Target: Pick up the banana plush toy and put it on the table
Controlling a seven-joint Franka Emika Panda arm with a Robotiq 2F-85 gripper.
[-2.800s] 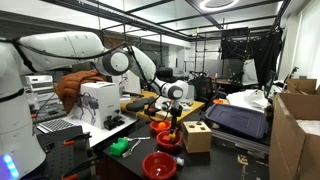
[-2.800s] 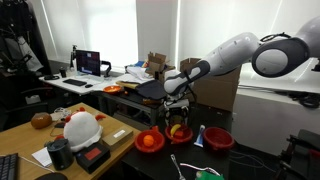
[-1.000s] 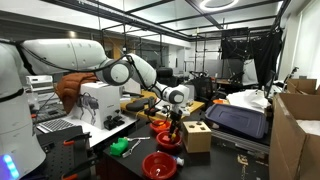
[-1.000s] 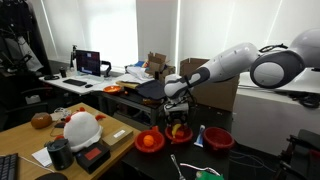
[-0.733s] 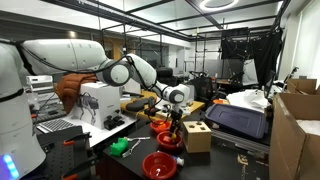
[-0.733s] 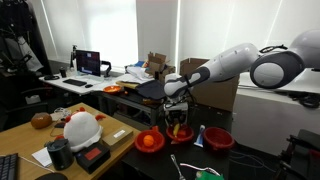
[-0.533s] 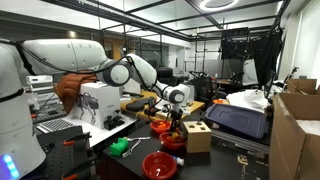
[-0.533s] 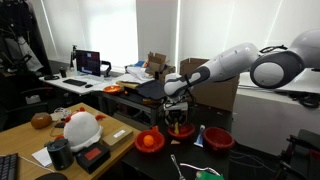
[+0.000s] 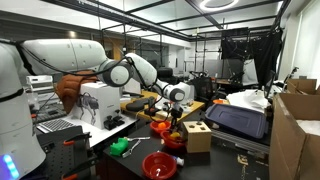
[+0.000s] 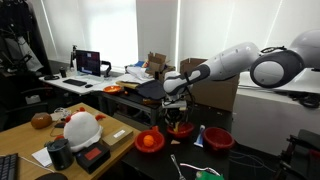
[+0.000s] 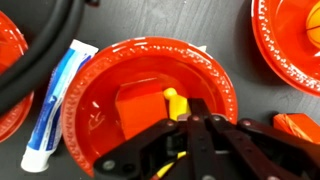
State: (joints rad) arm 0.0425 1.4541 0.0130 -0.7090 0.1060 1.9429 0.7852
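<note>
In the wrist view the banana plush toy (image 11: pixel 172 100) lies in a red bowl (image 11: pixel 98 68) next to an orange block (image 11: pixel 140 108). Its yellow tip sticks out past my gripper (image 11: pixel 186 120), and more yellow shows between the black fingers lower down. The jaws are shut beside the toy. In both exterior views the gripper (image 9: pixel 175 123) (image 10: pixel 178 122) reaches straight down into that bowl (image 10: pixel 181 133), and the toy itself shows as a bit of yellow there. The black table (image 11: pixel 215 25) lies under the bowls.
A blue-and-white toothpaste tube (image 11: pixel 52 105) lies beside the bowl. More red bowls (image 11: pixel 285 55) (image 10: pixel 218 138) (image 10: pixel 150 141) stand on both sides, one holding a round orange item (image 11: pixel 313 20). A green plush toy (image 9: pixel 122 147) and a wooden box (image 9: pixel 197 135) sit nearby.
The jaws have closed beside the banana plush toy inside the bowl. The arm has barely moved.
</note>
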